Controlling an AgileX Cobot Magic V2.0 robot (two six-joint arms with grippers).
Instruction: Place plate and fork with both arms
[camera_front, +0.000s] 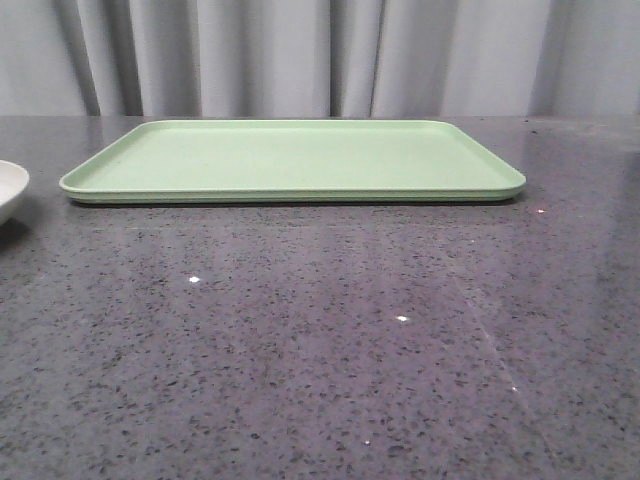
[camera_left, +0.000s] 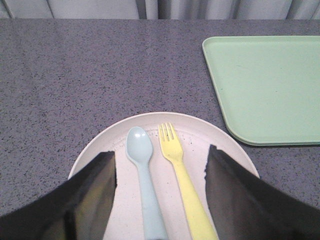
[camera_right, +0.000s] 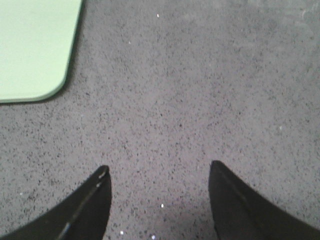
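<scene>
The round off-white speckled plate (camera_left: 200, 132) lies on the grey table under my left gripper (camera_left: 160, 160); its edge shows at the far left of the front view (camera_front: 8, 190). On it lie the yellow fork (camera_left: 177, 165) and a light-blue spoon (camera_left: 142, 165), side by side between my open fingers (camera_left: 90, 195). The left gripper is open above the plate and holds nothing. My right gripper (camera_right: 159, 172) is open and empty over bare table, to the right of the tray. Neither gripper shows in the front view.
A flat rectangular light-green tray (camera_front: 290, 160) lies at the back middle of the table; its corner shows in the left wrist view (camera_left: 265, 85) and right wrist view (camera_right: 35, 50). Grey curtains hang behind the table.
</scene>
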